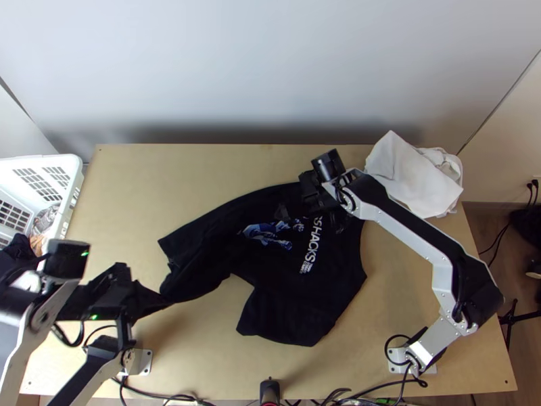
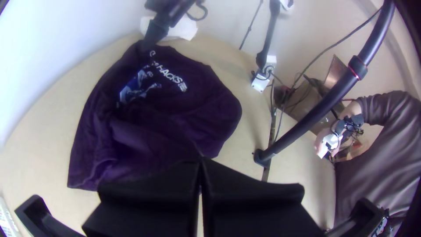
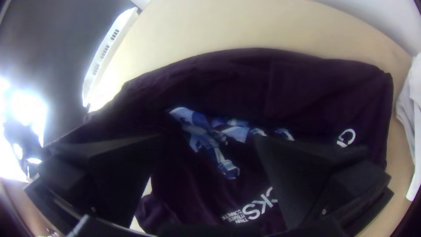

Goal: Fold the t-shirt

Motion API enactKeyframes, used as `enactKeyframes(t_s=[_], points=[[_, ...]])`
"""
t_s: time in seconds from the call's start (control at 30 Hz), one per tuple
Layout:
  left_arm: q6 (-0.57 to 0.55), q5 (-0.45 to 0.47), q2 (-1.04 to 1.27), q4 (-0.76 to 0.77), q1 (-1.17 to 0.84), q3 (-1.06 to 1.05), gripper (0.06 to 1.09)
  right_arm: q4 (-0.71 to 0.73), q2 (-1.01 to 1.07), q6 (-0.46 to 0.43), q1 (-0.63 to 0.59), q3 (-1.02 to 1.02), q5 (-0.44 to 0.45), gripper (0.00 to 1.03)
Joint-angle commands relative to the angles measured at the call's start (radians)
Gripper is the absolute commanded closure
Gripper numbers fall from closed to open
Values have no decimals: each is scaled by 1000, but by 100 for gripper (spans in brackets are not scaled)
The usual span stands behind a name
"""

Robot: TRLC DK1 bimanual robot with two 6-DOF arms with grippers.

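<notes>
At the lower left of the top view, your left gripper [image 1: 162,302] pinches the left end of the black t-shirt [image 1: 291,304], which lies rumpled across the centre, partly gathered, print showing. Just right of centre, your right gripper [image 1: 311,215] is over the shirt, fingers spread wide. You have white cloth [image 1: 412,176] at upper right and a white basket [image 1: 73,177] at the left edge.
</notes>
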Motion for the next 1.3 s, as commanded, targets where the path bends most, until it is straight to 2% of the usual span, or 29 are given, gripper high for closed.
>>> enactKeyframes(t_s=[0.0, 0.13, 0.3, 0.4, 0.47, 0.57, 0.6, 0.67, 0.73, 0.8, 0.9, 1.1, 1.2, 1.27], points=[[-8, -16, -83, 21, -14, 23, 105, 1, -84, 19, -19, -124, 0, 5], [47, -36, -94, 24, 7, -45, 105, -56, -116, 4, -68, -219, -2, 5], [102, -42, -83, 81, 76, -134, 105, -214, -129, -122, -133, -267, -6, 5], [150, -48, -63, 105, 130, -185, 105, -231, -231, -231, -133, -370, 0, 5], [151, -48, -48, 130, 140, -204, 105, -217, -349, -344, -119, -463, 43, 5], [151, -48, -20, 154, 150, -218, 105, -143, -541, -452, -64, -604, 106, 5], [151, -48, -5, 159, 151, -223, 105, -129, -599, -502, -35, -654, 159, 5], [150, -46, 21, 182, 153, -238, 105, -116, -701, -571, 34, -744, 257, 5], [151, -48, 49, 205, 157, -249, 105, -109, -799, -619, 64, -807, 287, 5], [154, -48, 84, 225, 171, -252, 105, -109, -877, -630, 110, -848, 290, 5], [185, -48, 150, 234, 197, -254, 105, -128, -971, -642, 241, -897, 333, 5], [206, -46, 242, 262, 223, -258, 105, -235, -1049, -634, 432, -934, 337, 5], [206, -46, 273, 277, 223, -260, 105, -277, -1070, -657, 481, -931, 336, 5], [203, -46, 291, 292, 223, -264, 105, -283, -1089, -708, 495, -942, 334, 5]])
